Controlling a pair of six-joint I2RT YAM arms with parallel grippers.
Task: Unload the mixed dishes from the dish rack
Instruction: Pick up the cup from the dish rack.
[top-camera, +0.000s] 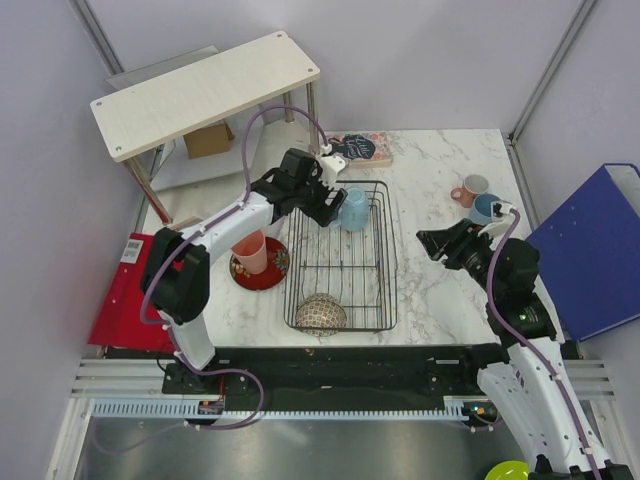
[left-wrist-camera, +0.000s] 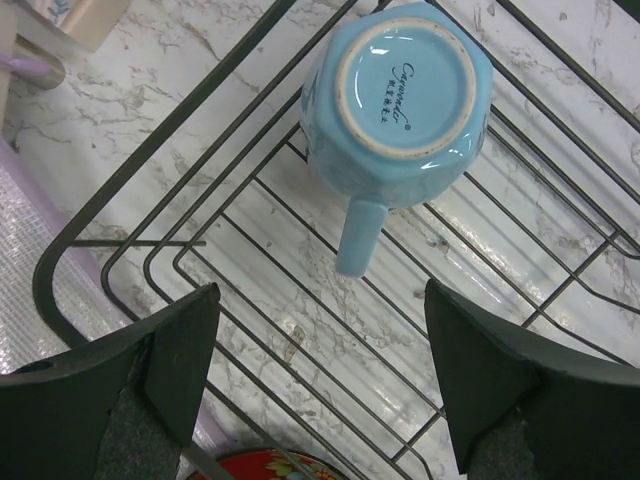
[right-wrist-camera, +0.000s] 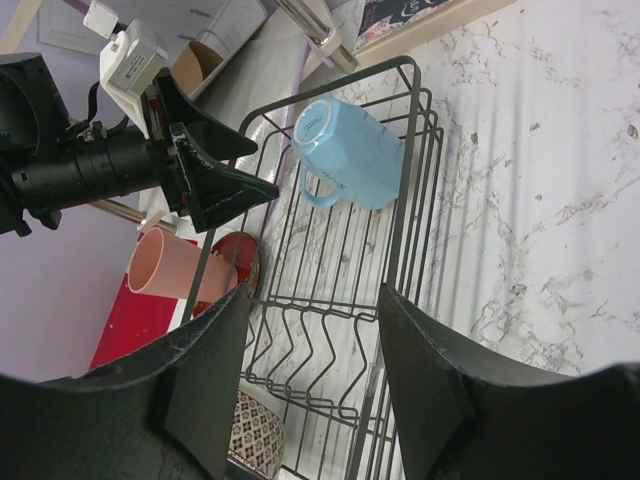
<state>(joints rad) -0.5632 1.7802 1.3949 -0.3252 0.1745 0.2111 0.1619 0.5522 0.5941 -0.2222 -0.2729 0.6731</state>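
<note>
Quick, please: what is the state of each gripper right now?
Left gripper: open, holding nothing, close to the blue mug.
Right gripper: open, holding nothing.

Top cam sits high behind the arm bases, looking down over the whole table (top-camera: 440, 200). Left wrist cam is close, looking straight down into the dish rack (left-wrist-camera: 45, 290) far corner at the upturned light blue mug (left-wrist-camera: 400, 90). Right wrist cam sits farther right, facing left across the rack. All three share the mug and rack.
</note>
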